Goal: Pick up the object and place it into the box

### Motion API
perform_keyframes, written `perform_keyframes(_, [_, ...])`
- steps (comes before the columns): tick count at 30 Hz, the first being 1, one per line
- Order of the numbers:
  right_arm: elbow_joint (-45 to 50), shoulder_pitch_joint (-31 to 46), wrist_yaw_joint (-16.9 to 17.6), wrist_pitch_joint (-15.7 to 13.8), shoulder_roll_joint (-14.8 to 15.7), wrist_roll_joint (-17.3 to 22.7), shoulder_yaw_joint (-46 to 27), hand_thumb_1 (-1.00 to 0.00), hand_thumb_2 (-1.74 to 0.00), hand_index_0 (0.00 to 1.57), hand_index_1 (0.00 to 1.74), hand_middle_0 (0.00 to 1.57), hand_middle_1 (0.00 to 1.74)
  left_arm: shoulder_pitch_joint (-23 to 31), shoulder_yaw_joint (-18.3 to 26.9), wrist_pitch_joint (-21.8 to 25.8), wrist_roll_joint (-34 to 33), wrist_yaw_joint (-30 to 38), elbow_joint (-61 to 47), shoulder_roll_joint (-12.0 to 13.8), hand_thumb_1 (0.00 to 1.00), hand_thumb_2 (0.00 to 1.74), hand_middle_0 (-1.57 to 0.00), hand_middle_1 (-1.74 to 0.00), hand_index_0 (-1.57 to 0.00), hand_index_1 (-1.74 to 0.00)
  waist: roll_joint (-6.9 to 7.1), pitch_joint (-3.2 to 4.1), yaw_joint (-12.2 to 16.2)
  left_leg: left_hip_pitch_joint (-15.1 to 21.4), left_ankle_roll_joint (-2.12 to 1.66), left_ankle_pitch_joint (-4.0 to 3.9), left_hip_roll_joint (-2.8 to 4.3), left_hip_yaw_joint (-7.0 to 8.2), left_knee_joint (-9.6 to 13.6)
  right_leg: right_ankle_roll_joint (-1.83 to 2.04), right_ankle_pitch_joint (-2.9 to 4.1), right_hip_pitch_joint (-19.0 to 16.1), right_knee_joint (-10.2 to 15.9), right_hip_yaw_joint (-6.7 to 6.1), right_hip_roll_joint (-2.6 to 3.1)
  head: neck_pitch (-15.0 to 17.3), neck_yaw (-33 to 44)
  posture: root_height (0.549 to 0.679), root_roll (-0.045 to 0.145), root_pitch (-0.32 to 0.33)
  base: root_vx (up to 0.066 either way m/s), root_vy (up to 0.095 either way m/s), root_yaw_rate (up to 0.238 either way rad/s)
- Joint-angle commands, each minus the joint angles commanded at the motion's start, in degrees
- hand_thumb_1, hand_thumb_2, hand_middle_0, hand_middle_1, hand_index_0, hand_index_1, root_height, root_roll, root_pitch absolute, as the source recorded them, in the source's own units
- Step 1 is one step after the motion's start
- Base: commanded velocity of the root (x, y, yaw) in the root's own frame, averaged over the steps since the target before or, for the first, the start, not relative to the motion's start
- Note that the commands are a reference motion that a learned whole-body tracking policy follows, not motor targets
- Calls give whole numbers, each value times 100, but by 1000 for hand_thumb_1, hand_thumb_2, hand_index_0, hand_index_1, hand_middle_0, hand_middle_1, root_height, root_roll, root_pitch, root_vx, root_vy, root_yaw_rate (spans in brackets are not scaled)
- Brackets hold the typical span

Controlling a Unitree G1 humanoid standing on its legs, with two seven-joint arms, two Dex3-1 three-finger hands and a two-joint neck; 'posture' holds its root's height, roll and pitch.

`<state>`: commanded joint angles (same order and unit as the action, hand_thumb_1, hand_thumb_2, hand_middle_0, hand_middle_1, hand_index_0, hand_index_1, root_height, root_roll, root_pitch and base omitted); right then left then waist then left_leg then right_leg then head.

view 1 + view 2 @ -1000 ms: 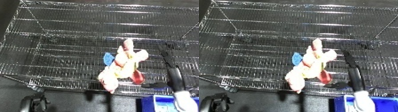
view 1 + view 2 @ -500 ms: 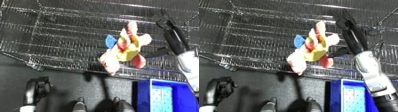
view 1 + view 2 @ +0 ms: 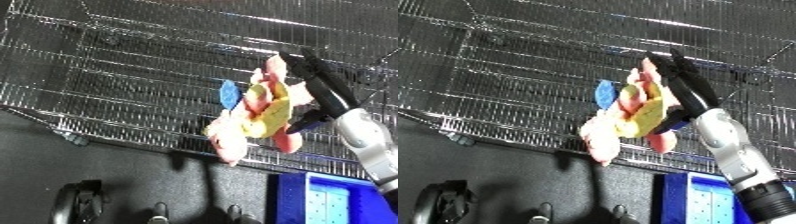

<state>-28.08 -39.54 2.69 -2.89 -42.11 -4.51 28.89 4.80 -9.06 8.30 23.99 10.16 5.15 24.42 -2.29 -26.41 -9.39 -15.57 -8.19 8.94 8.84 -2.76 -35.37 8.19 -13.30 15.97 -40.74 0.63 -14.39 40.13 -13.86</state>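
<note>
A soft toy (image 3: 258,110) in pink and yellow with a blue patch lies on the wire shelf (image 3: 133,75), its pink head hanging over the front edge. My right hand (image 3: 322,87) reaches in from the lower right and lies along the toy's right side. Its fingers (image 3: 680,75) are straight and rest against the toy's upper pink limb. The thumb (image 3: 305,121) sits lower, by the toy's pink leg. The hand is open. A corner of the blue bin (image 3: 338,200) shows on the floor at the lower right. My left hand shows at the bottom left of both views.
The wire shelf fills the upper part of both views, with a raised wire rim along its front edge (image 3: 133,145). Dark floor lies below it. Black rounded parts (image 3: 80,200) show at the bottom left and bottom middle.
The camera has tilted and shifted. My right hand has moved left from beside the toy until its fingers and thumb touch the toy's right side. The toy stays on the shelf.
</note>
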Motion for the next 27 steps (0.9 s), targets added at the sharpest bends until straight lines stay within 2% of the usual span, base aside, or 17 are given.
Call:
perform_keyframes(4, [-432, -249, -7, 31, 66, -80, 200, 0, 0, 0, 0, 0, 0, -13, -21, 52, 27, 29, -16, 24, 1000, 1740, -1570, -1740, -1570, -1740, -48, -70, -67, -158, 8, 11, -22, -26, -79, 4, 25, 145, -42, -13, -15, -127, -218, 635, 31, -109, 3, 19, 27])
perform_keyframes(8, [-864, -451, -31, 159, 130, -207, 389, 0, 0, 0, 0, 0, 0, -9, -32, 107, 63, 49, -60, 63, 1000, 1740, -1570, -1740, -1570, -1740, -98, -190, -134, -334, 16, 29, -43, -57, -163, 6, 51, 299, -86, -21, -34, -251, -314, 633, 28, -92, 6, 20, 29])
perform_keyframes(13, [-1706, -735, -21, 122, 388, -345, 593, 0, 0, 0, 0, 0, 0, -29, -40, 145, 92, 65, -105, 86, 1000, 1740, -1570, -1740, -1570, -1740, -151, -317, -204, -485, 15, 32, -54, -68, -215, 11, 72, 423, -114, -10, -51, -405, -403, 632, 26, -77, -3, 9, 29])
perform_keyframes(20, [-2614, -924, -77, 177, 840, -493, 798, 0, 0, 0, 0, 0, 0, -51, -87, 194, 136, 93, -153, 54, 1000, 1740, -1570, -1740, -1570, -1740, -219, -338, -284, -611, 14, 43, -57, -99, -237, 2, 56, 541, -137, 1, -51, -498, -558, 631, 23, -59, 7, 1, 24])
perform_keyframes(27, [-3214, -992, -62, 118, 1198, -473, 780, -350, -609, 549, 609, 549, 609, -107, -55, 211, 102, 155, -181, 10, 1000, 1740, -1570, -1740, -1570, -1740, -238, -338, -286, -578, 9, 58, -44, -86, -182, 1, 27, 527, -118, 18, -46, -497, -435, 632, 24, -54, 9, 0, 1])
